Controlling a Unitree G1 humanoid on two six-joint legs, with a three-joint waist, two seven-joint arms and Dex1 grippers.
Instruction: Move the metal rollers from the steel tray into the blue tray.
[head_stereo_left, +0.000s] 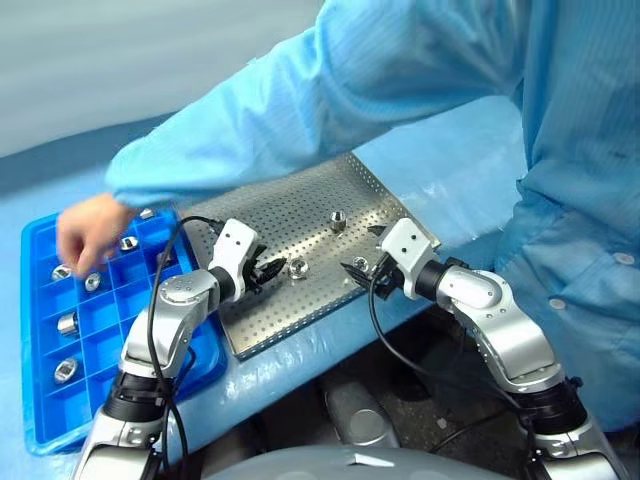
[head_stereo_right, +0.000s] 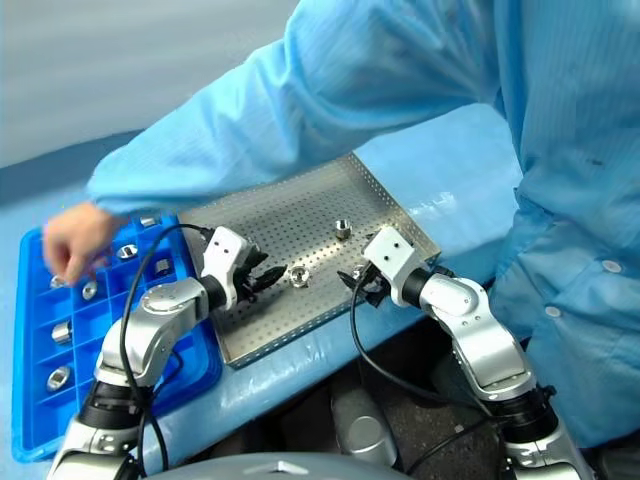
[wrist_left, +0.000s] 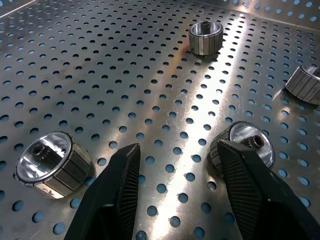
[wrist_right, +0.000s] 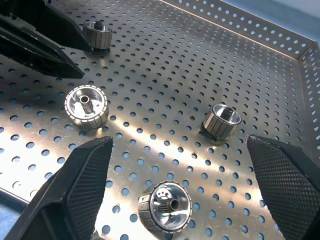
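Several metal rollers (head_stereo_left: 338, 220) are seen lying on the perforated floor of the steel tray (head_stereo_left: 300, 205), which rests on the blue-covered bench (head_stereo_left: 460, 170). One roller (head_stereo_left: 297, 267) lies near the middle of the tray, just in front of the left gripper (head_stereo_left: 268, 270); another (head_stereo_left: 360, 264) lies close to the right gripper (head_stereo_left: 357, 270); a third sits farther back on the tray floor. In the left wrist view, one roller (wrist_left: 52, 164) is seen on its side just outside one finger (wrist_left: 117, 192), and another (wrist_left: 245, 145) lies partly behind the other finger, apparently touching it. The left fingers are held part open with a gap between them, and nothing is gripped. In the right wrist view, the right fingers (wrist_right: 75, 195) are spread wide and hold nothing; a roller (wrist_right: 166, 206) lies on the tray between them, with three more (wrist_right: 87, 106) (wrist_right: 222, 120) beyond.

The blue tray (head_stereo_left: 45, 400) is placed just beside the steel tray, on the robot's left. Rollers (head_stereo_left: 66, 323) are already seated in several of its square compartments, one (head_stereo_left: 66, 370) nearer the front.

A person in a light blue coat (head_stereo_left: 430, 80) is reaching across the steel tray, and the person's hand (head_stereo_left: 90, 235) is held over the far compartments of the blue tray, where it appears blurred.
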